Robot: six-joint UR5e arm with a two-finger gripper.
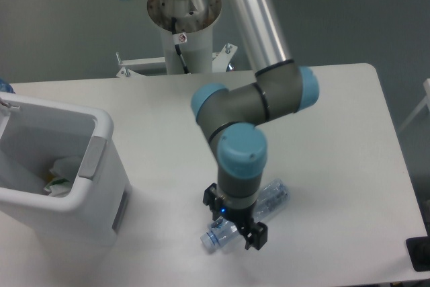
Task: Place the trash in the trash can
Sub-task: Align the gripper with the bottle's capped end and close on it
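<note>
The clear plastic bottle [272, 199] with its pale blue cap [210, 240] lies on its side on the white table, near the front edge. My gripper [235, 222] points straight down over the bottle's middle, with its black jaws on either side of it. The wrist hides the fingertips, so I cannot tell whether they press on the bottle. The white trash can [101, 166] stands at the left edge of the table. A crumpled white tissue [65, 169] lies inside it.
The arm's base column [183, 28] stands behind the table's far edge. The table's front edge runs just below the bottle. A dark object [420, 255] shows at the right edge of the view, on the table.
</note>
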